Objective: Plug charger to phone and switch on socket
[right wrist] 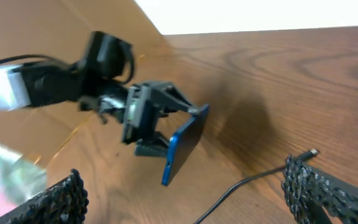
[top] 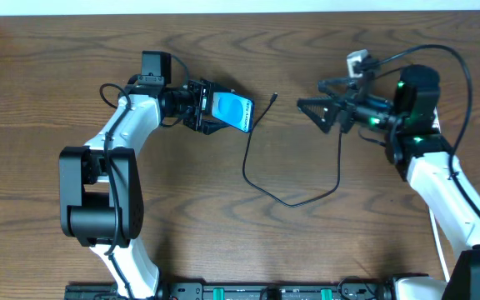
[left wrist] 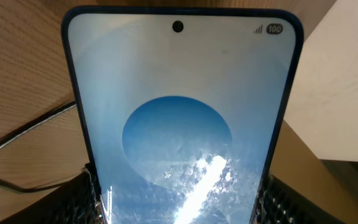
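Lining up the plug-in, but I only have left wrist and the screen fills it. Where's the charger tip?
Observer: The plug tip lies on the table, just right of the phone, not touching it.
Operator: Does the right gripper have the cable?
Observer: No. The right gripper is open and empty, on the far side of the tip from the phone.
Operator: Socket?
Observer: Not in any view. The cable loops toward the near edge, then runs back up under the right arm.
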Tool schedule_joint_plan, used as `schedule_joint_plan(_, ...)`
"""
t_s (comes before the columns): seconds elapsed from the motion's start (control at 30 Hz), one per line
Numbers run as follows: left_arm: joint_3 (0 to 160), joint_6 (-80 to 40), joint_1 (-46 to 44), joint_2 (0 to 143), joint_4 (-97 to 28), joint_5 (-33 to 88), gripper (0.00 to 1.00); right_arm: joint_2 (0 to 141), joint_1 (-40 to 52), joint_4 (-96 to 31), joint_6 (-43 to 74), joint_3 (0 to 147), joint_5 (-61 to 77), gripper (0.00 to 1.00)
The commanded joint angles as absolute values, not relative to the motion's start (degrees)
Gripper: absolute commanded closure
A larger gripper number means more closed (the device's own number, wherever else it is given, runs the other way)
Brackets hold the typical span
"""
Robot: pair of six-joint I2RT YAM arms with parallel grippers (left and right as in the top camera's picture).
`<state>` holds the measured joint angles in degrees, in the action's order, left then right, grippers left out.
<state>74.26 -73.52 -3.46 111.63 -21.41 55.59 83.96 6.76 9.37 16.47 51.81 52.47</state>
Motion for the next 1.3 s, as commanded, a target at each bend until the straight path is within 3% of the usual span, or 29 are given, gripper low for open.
schedule_joint_plan(0.0, 74.39, -73.87, -3.25, 109.49, -21.21, 57.34, 0.41, 84.03, 12.43, 8.38, 19.7, 53.15, 38.61, 0.01)
schedule_joint_plan(0.23, 74.39, -74.28, -3.25, 109.49, -21.21, 57.36, 0.41, 86.04, 19.77, 7.57, 20.67, 54.57, 29.41, 0.08)
schedule_joint_plan(0.53, 74.39, -74.28, -3.25, 109.49, -21.23, 57.36, 0.41, 98.02, 25.71, 4.34, 21.02, 63.57, 28.84, 0.14)
schedule_joint_plan(0.77, 74.39, -74.28, -3.22, 109.49, -21.23, 57.36, 0.41, 101.43, 29.3, 4.89, 24.97, 64.64, 23.92, 0.28)
schedule_joint_plan(0.9, 74.39, -74.28, -3.25, 109.49, -21.23, 57.36, 0.41, 102.13, 30.5, 4.99, 28.84, 64.64, 19.97, 0.41)
schedule_joint_plan(1.27, 74.39, -74.28, -3.25, 109.49, -21.23, 57.36, 0.41, 105.3, 32.53, 8.95, 31.29, 64.64, 18.28, 0.57)
